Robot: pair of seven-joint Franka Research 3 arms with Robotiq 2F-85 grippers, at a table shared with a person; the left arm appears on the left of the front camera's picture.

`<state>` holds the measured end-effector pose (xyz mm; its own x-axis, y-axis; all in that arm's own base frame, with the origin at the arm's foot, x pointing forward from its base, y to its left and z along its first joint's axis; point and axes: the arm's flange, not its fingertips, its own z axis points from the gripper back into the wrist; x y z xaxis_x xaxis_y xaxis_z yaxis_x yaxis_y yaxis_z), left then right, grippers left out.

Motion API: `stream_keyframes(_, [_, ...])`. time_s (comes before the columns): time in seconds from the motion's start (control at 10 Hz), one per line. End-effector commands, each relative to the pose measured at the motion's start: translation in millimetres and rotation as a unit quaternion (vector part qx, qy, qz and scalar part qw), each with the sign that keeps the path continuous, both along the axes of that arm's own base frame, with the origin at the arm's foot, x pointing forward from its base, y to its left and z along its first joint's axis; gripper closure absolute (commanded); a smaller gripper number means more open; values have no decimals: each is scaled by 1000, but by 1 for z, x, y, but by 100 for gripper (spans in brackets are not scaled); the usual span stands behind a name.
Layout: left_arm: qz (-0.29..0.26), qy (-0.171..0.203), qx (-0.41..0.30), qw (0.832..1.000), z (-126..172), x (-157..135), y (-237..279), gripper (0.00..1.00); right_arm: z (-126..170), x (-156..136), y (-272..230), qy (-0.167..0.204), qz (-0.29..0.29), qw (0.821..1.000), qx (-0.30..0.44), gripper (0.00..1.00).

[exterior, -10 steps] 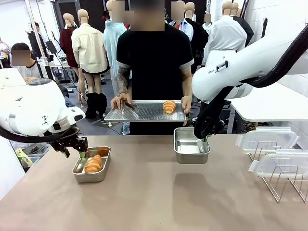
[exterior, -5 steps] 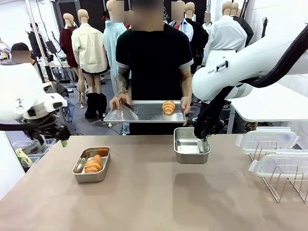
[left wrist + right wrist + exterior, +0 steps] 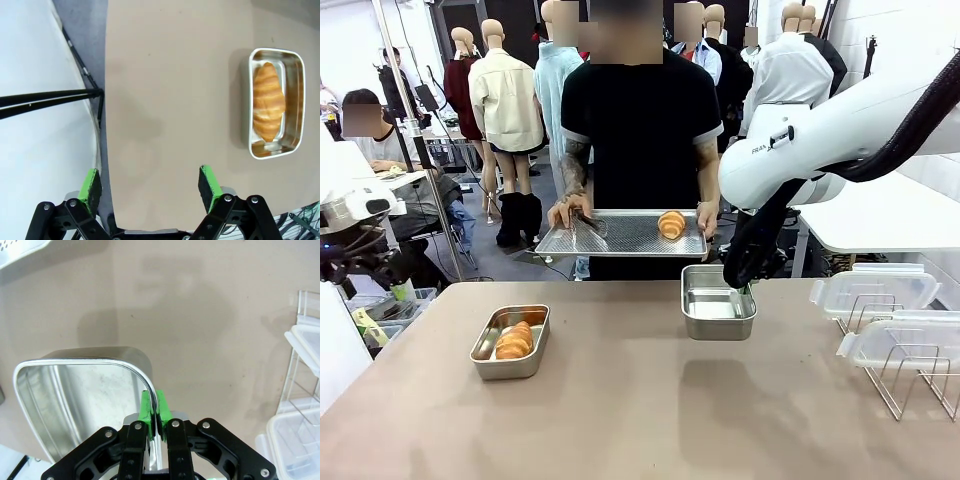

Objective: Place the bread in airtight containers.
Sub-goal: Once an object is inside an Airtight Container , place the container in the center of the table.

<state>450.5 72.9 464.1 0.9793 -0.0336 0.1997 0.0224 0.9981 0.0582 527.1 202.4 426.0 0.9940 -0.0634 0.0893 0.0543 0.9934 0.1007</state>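
left gripper (image 3: 150, 182): jaws spread wide, empty | right gripper (image 3: 154, 407): pinching rim of empty shiny rectangular steel tub (image 3: 75, 405), seemingly lifted | golden-brown ridged roll (image 3: 268, 100): in second steel tub (image 3: 296, 100)

Tan tabletop (image 3: 640, 410) up front, dark grey floor (image 3: 515, 262) behind it, a white table (image 3: 890, 215) off to the right by a white wall (image 3: 905, 25). Bright, even indoor light, busy workshop kind of room.

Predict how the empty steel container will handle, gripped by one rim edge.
Likely stiff: the empty steel container shows no bend though the right gripper pinches only one wall. Probably light, being thin-walled and empty. Its shiny rim may slip or let it tilt, held off-centre.
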Motion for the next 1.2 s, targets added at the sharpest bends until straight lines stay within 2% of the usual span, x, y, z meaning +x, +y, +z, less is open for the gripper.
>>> stream_keyframes(0.0, [-13,-4,10,1000,4,-4,-13,0,1,2,1,-2,4,1000,1,100])
stream_keyframes(1.1, [-13,-4,10,1000,4,-4,-13,0,1,2,1,-2,4,1000,1,100])
